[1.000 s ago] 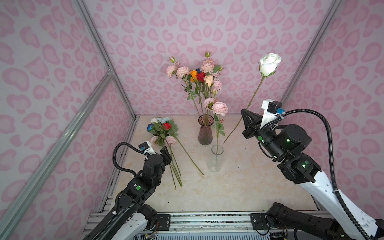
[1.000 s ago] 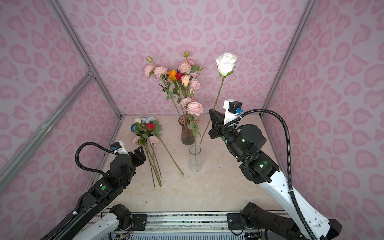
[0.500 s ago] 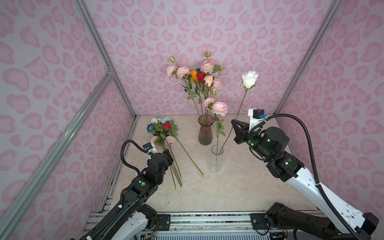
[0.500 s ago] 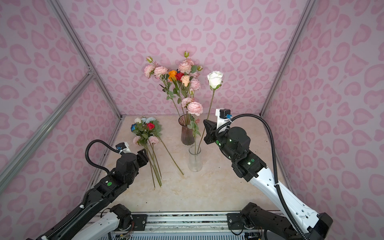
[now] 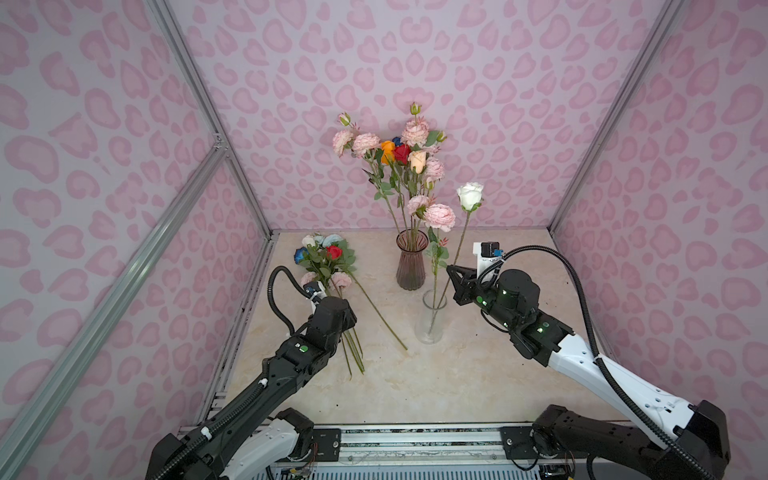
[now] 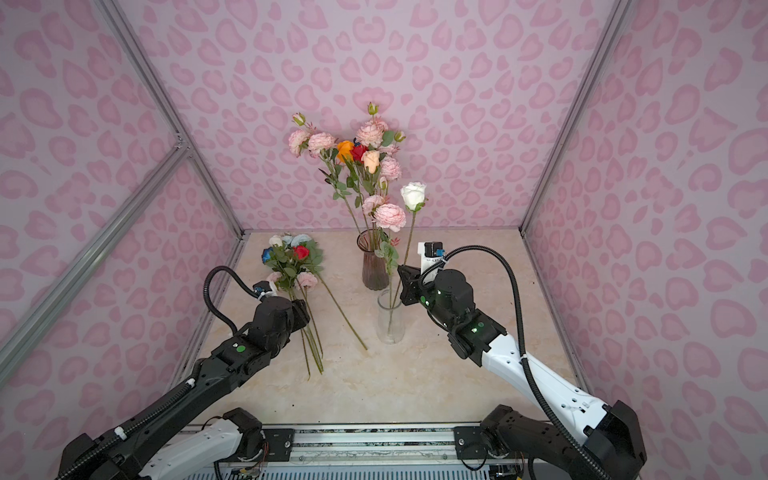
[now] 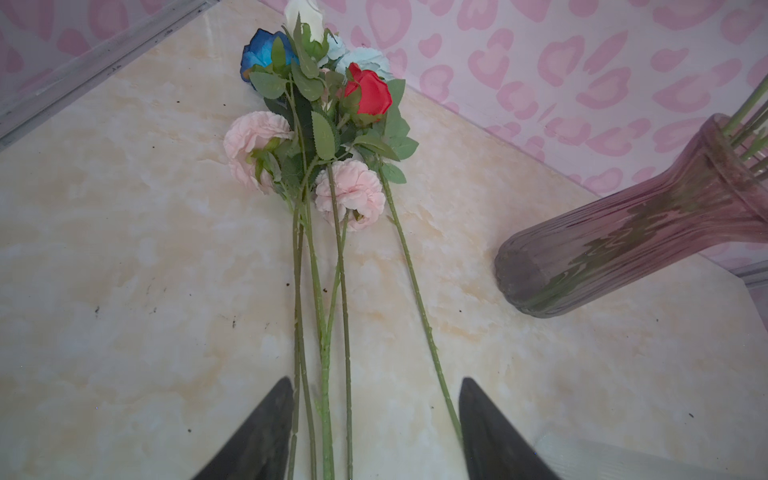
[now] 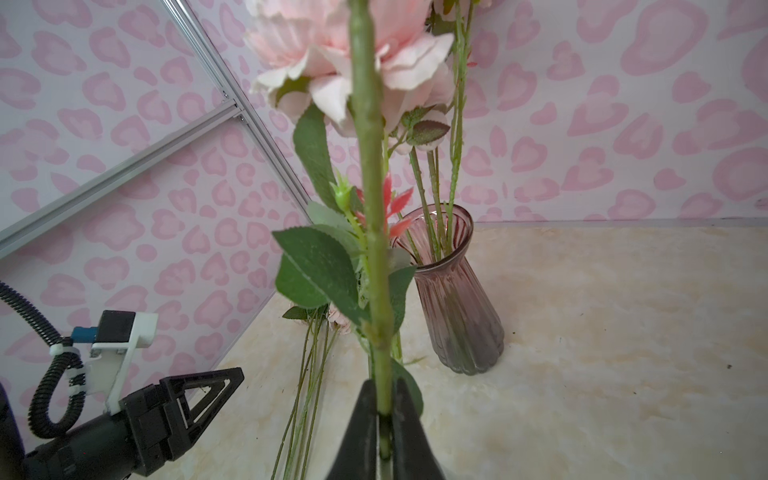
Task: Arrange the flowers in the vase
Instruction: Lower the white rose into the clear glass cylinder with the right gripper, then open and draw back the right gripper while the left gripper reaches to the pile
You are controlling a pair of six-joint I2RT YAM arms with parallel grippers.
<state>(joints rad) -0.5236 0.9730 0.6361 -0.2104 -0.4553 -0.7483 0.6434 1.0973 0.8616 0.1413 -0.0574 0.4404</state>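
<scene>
Pink heart-print walls (image 5: 498, 62), beige marble-look bench (image 5: 478, 374).

Step in hand, by my read: seating one stem.
- The right hand (image 5: 451, 272) was clamped on the green stem of the white rose (image 5: 470, 196). The right wrist view showed both fingers pinched on that stem.
- The rose leaned back toward the wall. In both top views its lower stem ran down inside the clear vase (image 5: 432, 320), next to the pink flower (image 5: 439, 217) already standing there.
- The purple vase (image 5: 411, 266) stood just behind and held most of the bunch.

Left side:
- The left hand (image 7: 374, 411) was spread open, well above the bench, holding nothing.
- The stems of the loose flowers (image 7: 324, 137) ran below its fingers. Their heads were fanned out toward the back left corner.

Next move, a judgement:
- Right: let go only once the stem end is bottomed. Then back straight out, so the fingers don't drag the rose or tip the light glass.
- Left: the stems lay well below its gap, so closing there would grab none. It should come down over one stem first.

Versus one second earlier:
- The rose had been held high and well right of both vases, with its stem end in free air. Half a second on, it was lower and nearer.
- Now the right arm had swung in and down, and the stem was inside the glass.
- The left arm had crept forward over the pile, with its spread unchanged.
- The vases and the bunch had not moved.
</scene>
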